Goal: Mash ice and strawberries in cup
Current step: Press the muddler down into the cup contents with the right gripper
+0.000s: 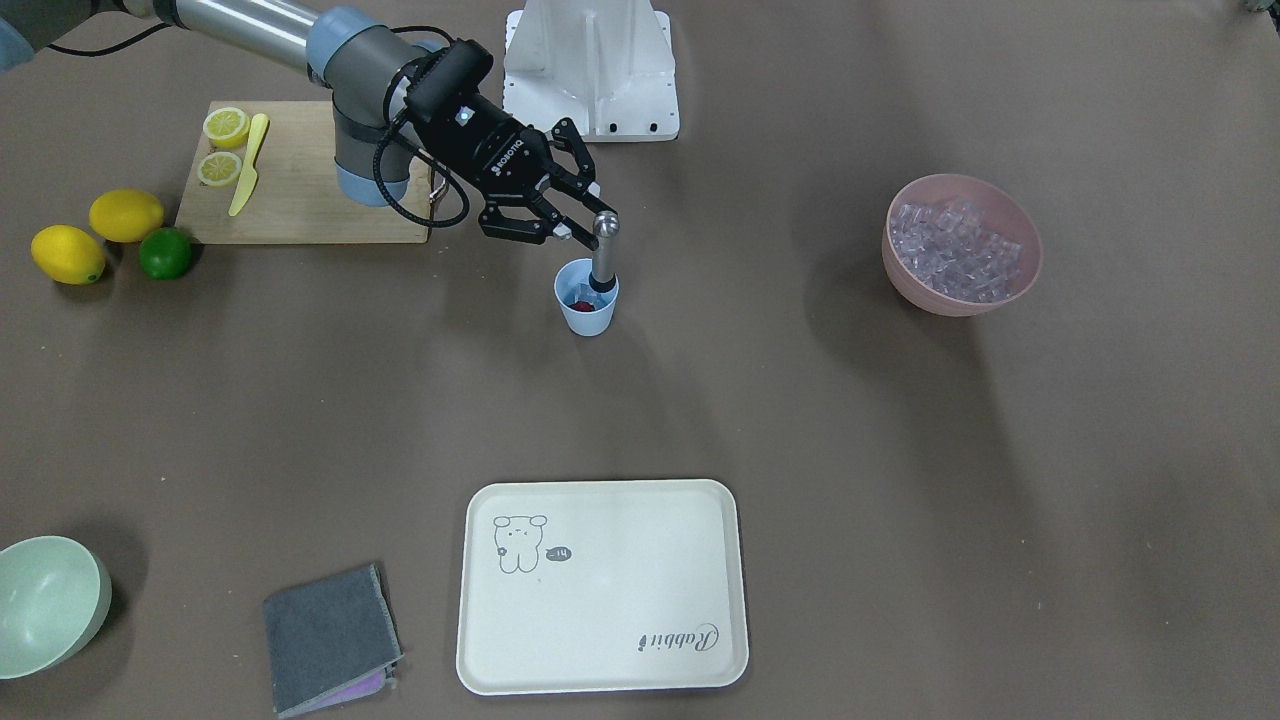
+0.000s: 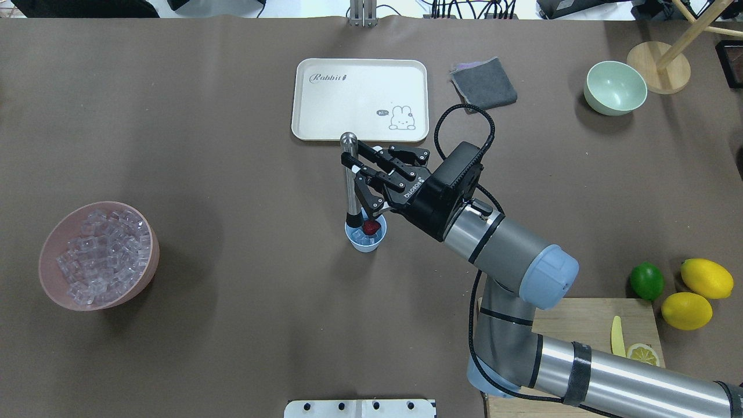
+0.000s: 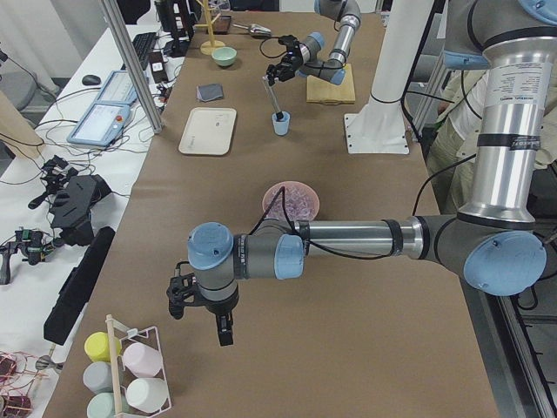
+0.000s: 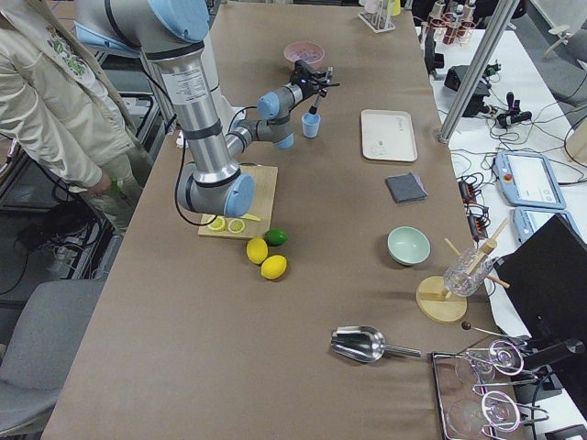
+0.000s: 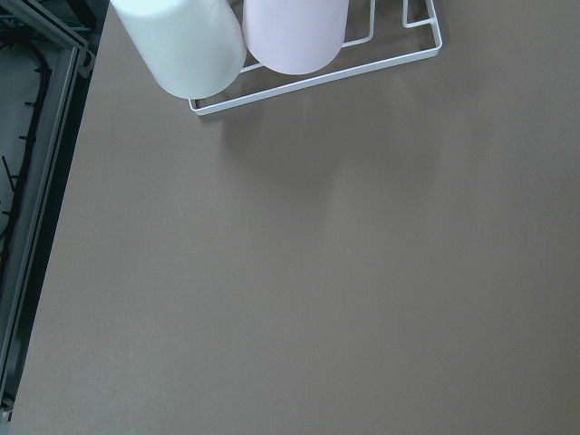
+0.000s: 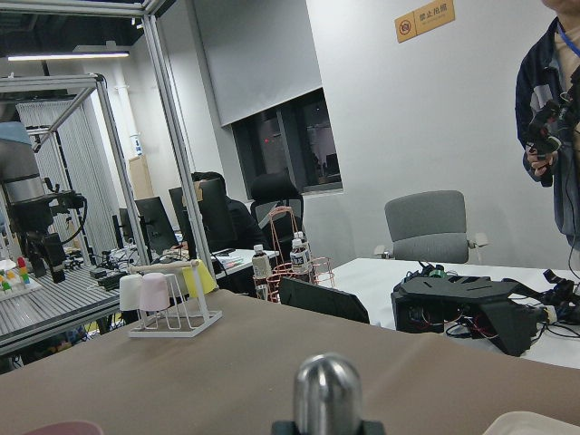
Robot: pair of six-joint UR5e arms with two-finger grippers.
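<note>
Your small light-blue plastic cup (image 2: 364, 241) stands upright on the desk (image 2: 232, 174), just beneath the right hand (image 2: 354, 165), with the tiny red strawberry (image 2: 372, 226) and clear ice cubes (image 2: 359, 235) inside.

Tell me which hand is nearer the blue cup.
Right. The right hand holds the muddler just above the cup, its tip inside; the left hand hangs far off at the table's end, beyond the pink bowl.

My right arm (image 2: 511, 249) is silver tubing with grey joints and pale-blue end caps, wrapped by what looks like black tape (image 2: 579, 366), with a black cable (image 2: 464, 107) running to my black right gripper (image 2: 363, 177), lettered ROBOTIQ in white.
</note>
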